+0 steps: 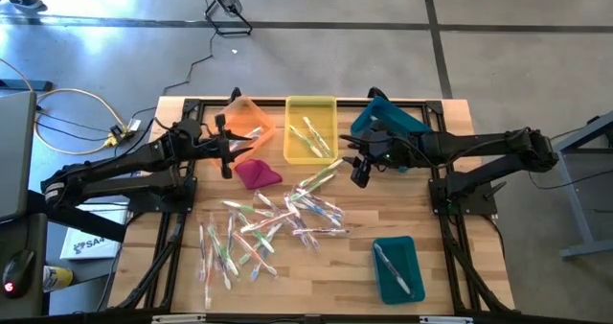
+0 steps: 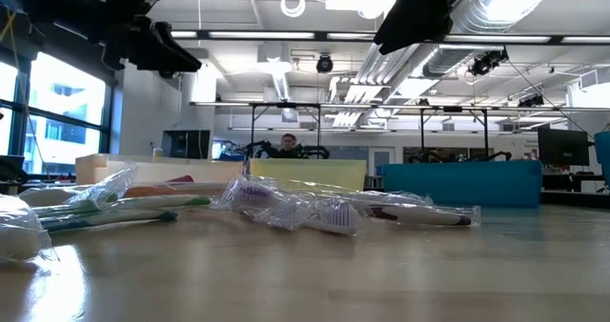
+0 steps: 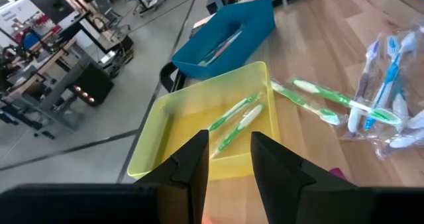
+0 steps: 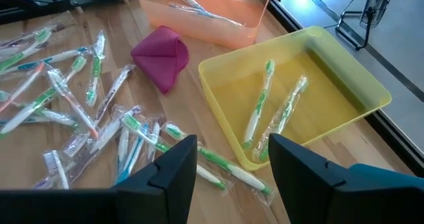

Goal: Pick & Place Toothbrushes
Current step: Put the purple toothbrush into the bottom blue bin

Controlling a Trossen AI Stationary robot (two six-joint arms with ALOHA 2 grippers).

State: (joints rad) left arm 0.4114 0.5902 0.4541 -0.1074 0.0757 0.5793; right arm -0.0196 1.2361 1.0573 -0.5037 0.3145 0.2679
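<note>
Dozens of toothbrushes litter the worktop; my right hand hangs released, seemingly empty, choosing one; left hand released too.

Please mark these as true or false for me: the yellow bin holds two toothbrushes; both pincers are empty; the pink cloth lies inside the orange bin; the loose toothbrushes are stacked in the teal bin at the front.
1. The yellow bin holds two toothbrushes. True.
2. Both pincers are empty. True: the left pincer and the right pincer hang open above the table with nothing between their fingers.
3. The pink cloth lies inside the orange bin. False: it lies on the table beside that bin.
4. The loose toothbrushes are stacked in the front teal bin. False: the pile is scattered over the table.
</note>
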